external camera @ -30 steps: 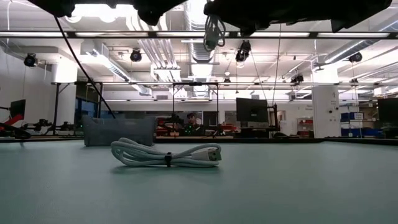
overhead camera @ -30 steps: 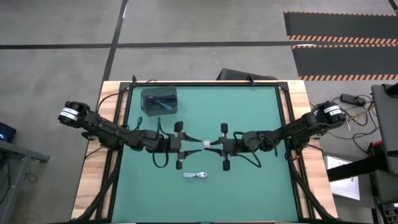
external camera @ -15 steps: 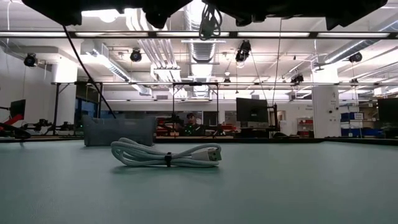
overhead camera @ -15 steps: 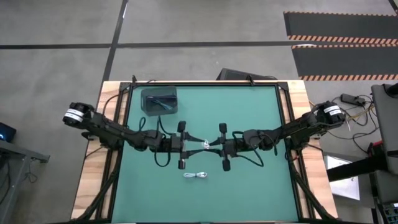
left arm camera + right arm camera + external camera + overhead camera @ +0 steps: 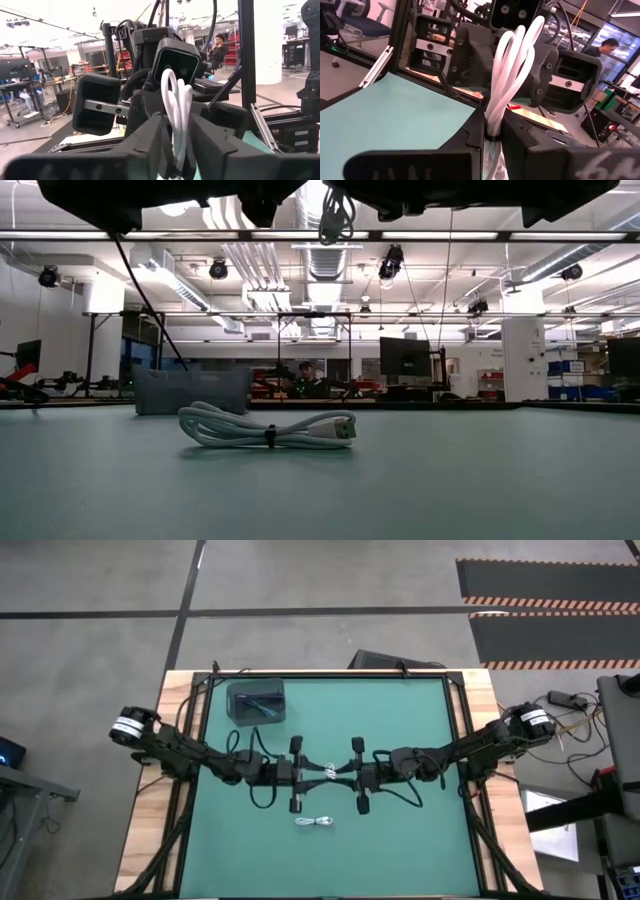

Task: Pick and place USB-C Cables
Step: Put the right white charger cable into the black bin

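My right gripper (image 5: 492, 135) jaws clamp white cable bundle (image 5: 512, 75) mid-air above counter (image 5: 420, 830), well apart from grey box (image 5: 256, 703). My left gripper (image 5: 172, 145) jaws narrow around it, grip probably unfinished. Light, floppy, slippery; hold at tie band.

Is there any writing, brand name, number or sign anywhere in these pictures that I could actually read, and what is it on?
No readable text in any view.
The dark grey square box shows no label.
The white looped cable gripped between the left end effector and the right end effector is unmarked.
A small mark on the dark arm bracket in the left wrist view is too blurred to read.
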`<state>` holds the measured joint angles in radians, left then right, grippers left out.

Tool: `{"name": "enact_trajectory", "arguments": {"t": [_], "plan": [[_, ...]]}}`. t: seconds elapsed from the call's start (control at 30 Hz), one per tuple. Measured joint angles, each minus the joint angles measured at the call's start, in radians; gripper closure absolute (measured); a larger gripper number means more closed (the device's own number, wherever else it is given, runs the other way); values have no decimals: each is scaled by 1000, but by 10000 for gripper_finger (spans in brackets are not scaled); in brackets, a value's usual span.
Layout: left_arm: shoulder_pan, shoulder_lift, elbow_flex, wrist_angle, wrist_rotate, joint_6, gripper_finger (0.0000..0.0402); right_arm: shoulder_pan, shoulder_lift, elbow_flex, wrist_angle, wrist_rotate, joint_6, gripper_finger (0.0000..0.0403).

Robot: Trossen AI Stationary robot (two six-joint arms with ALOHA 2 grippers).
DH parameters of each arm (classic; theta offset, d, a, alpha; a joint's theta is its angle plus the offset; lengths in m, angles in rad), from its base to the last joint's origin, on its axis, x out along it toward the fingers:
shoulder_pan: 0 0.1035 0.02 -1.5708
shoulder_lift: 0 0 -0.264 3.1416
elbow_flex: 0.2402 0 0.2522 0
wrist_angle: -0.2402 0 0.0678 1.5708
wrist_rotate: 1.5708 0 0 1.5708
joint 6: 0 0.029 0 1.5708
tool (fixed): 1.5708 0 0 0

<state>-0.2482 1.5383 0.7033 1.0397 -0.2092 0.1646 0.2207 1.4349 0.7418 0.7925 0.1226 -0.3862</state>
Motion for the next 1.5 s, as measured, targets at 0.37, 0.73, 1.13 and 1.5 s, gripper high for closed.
{"name": "enact_trajectory", "arguments": {"t": [0.37,0.73,1.13,1.5], "plan": [[5,0,0,-1,2,0,387,0,0,0,-1,8,1,362],[6,-1,0,-1,-5,0,391,-5,-1,0,-2,9,54,268],[15,-184,5,-385,-149,2,392,-5,-143,1,-157,37,132,237],[111,-444,9,-814,-228,-10,393,-5,-303,2,-387,43,179,236]]}}
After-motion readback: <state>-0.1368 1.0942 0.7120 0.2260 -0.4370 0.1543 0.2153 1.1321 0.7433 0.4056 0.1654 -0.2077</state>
